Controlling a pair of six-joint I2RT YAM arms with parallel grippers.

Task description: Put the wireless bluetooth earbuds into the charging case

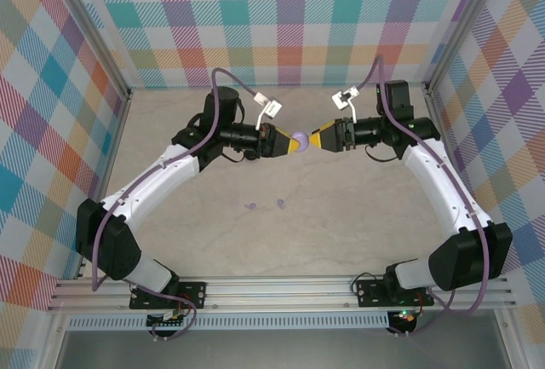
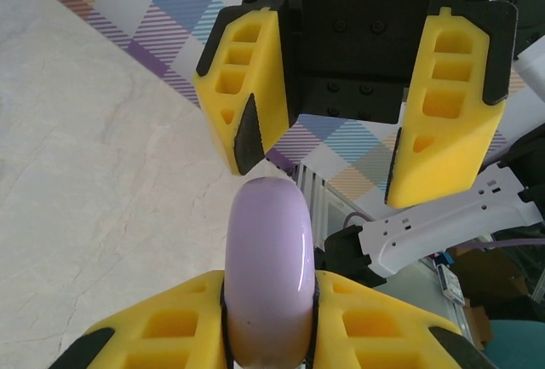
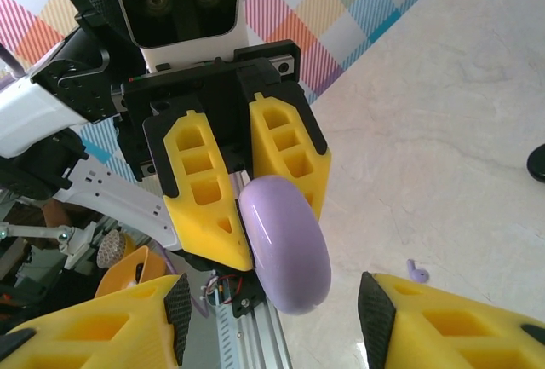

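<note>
Left tool (image 1: 288, 142) clamps lilac case (image 2: 266, 267), earbuds (image 1: 249, 205) well apart.

Pastel plaid walls (image 1: 289, 20) on 3 sides, pale marbled tabletop (image 1: 341, 224), aluminium rail (image 1: 281, 288) along near edge, even light

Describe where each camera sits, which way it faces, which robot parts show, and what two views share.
Top external: above, behind the bases, looking down on the marbled table; both arms show.
Left wrist: on the left arm, looking past its jaws, shut on the round lilac case, at the open right jaws.
Right wrist: on the right arm, past its jaws at the left jaws.
Shared: the case, both wrist views.
</note>
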